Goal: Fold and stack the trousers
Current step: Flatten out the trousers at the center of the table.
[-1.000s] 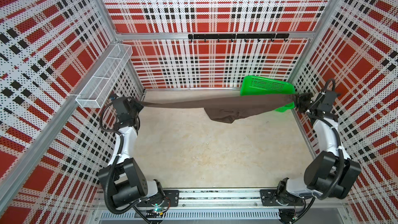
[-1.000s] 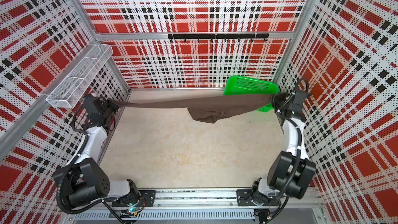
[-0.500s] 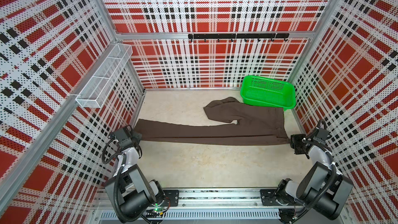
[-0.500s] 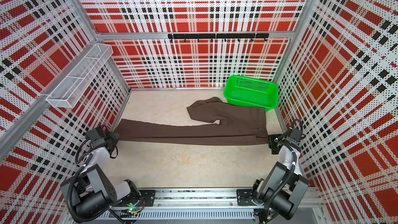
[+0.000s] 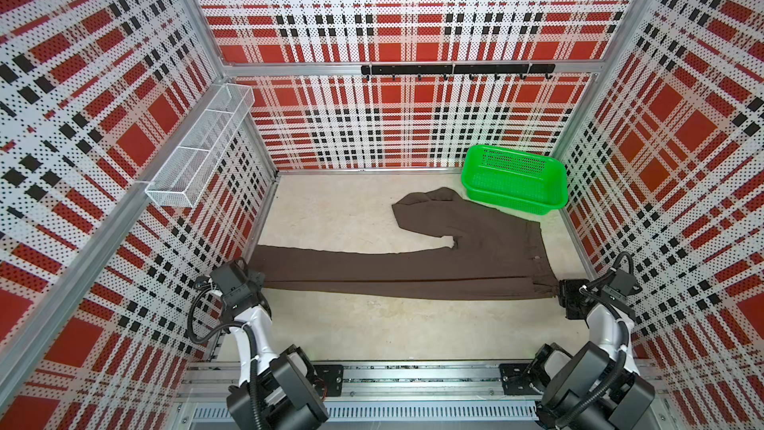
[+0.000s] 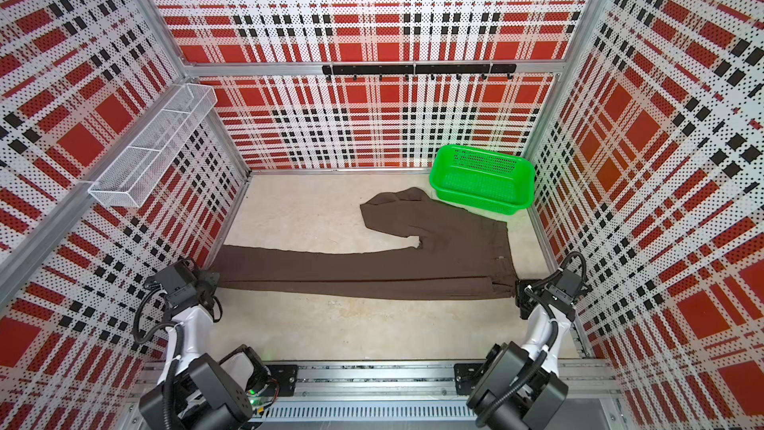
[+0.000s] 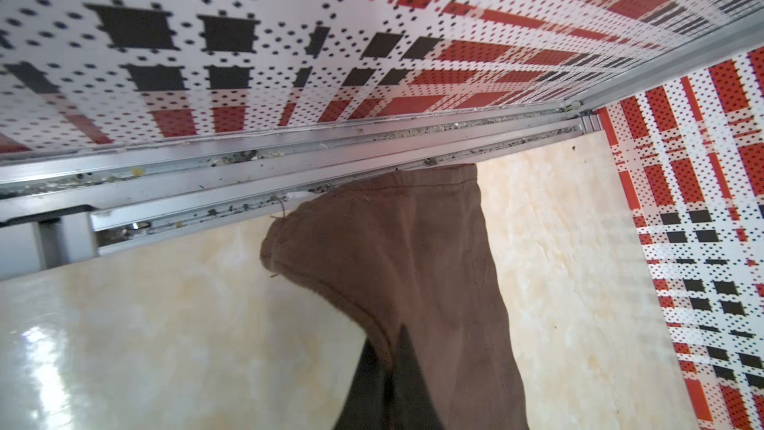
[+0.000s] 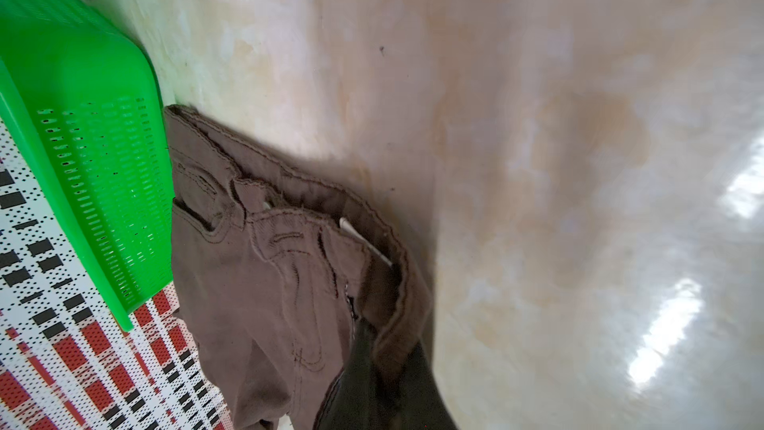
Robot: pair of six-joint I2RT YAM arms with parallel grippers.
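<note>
Lowered since a second ago from a taut mid-air span onto the floor (image 5: 372, 332): trousers (image 5: 413, 273), one leg straight across the floor, the other bent back beside the green basket (image 5: 512, 200). Right end effector (image 5: 559, 292) clamped on the waistband corner. Left end effector (image 5: 257, 279) low by the left wall (image 5: 103, 159), at the straight leg's hem; nearly closed, pinching it.

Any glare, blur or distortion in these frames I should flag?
Right wrist view: bright glare streaks on the glossy floor, its surface soft; trousers waistband sharp. Left wrist view: one glare patch on the floor, hem in focus. Both top views: even light, sharp, no glare on the floor.
</note>
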